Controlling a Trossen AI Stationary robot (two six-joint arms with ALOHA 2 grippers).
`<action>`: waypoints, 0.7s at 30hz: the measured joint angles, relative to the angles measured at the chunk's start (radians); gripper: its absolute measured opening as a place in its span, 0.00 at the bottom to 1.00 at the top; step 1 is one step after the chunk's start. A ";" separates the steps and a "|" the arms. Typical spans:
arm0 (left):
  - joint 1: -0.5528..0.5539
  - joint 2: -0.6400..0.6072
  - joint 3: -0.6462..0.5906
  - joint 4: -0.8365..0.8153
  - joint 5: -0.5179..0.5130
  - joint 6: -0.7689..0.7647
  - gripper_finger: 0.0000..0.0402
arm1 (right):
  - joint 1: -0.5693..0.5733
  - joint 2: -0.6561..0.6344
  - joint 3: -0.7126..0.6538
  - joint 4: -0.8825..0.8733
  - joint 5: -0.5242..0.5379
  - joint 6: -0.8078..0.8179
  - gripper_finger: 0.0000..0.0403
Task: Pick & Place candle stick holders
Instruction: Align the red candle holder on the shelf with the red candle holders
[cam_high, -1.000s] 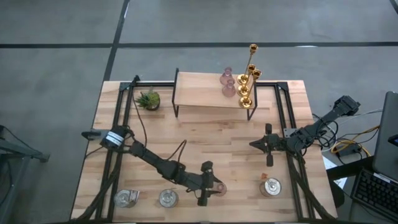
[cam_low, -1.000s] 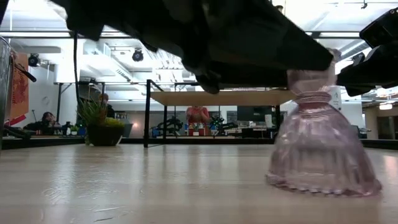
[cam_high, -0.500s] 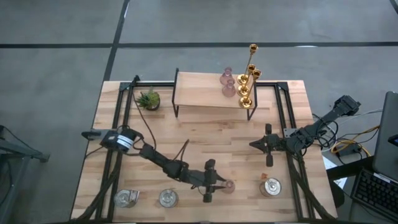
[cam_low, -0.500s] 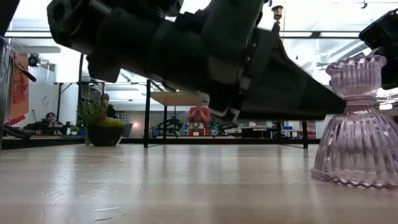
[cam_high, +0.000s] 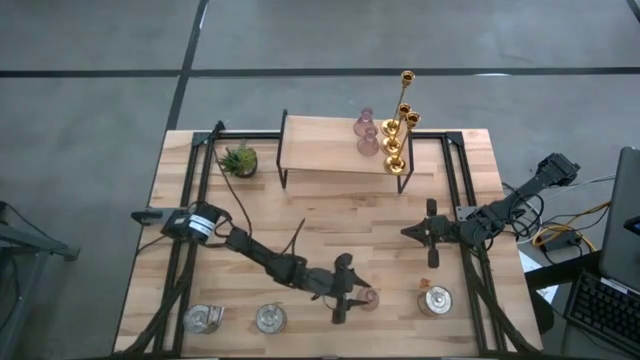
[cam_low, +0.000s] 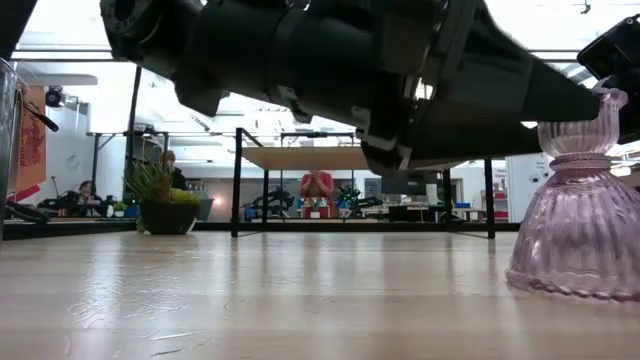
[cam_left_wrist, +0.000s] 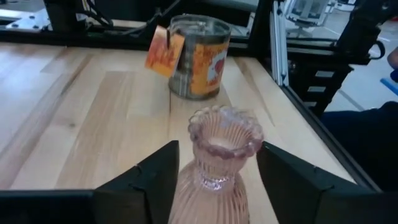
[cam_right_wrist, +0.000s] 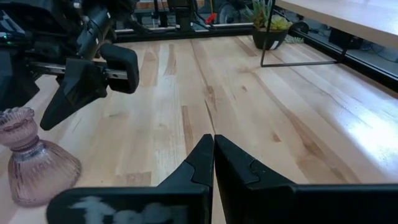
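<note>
The left gripper (cam_high: 352, 295) is extended low over the table's near edge, with its fingers (cam_left_wrist: 152, 171) spread apart. The pink glass holder (cam_left_wrist: 214, 168) stands upright on the table (cam_high: 330, 215) between those fingers, with a visible gap on each side; no contact is seen. In the low view the holder (cam_low: 580, 205) rests on its flared base, with the arm passing above and beside it.

Relative to this pink holder:
- a silvery glass cup (cam_high: 435, 299) with an orange tag stands nearby, on the right arm's side
- two more silvery cups (cam_high: 270, 318) (cam_high: 202, 319) stand along the same near edge, on the opposite side
- the raised wooden shelf (cam_high: 320, 150) is well apart at the far edge, carrying two pink holders (cam_high: 367, 133) and three gold holders (cam_high: 398, 125)

The right gripper (cam_high: 410, 232) waits between the shelf and the tagged cup, fingers pressed together
</note>
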 joint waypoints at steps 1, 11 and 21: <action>0.001 0.000 0.004 -0.001 0.001 0.001 0.56 | 0.000 0.000 0.000 0.000 0.000 0.000 0.02; 0.011 0.087 0.107 -0.004 0.021 0.032 0.60 | 0.000 0.000 0.000 0.000 0.000 0.000 0.02; 0.021 0.116 0.138 -0.004 0.022 0.070 0.49 | 0.000 0.000 0.000 -0.012 0.000 0.012 0.02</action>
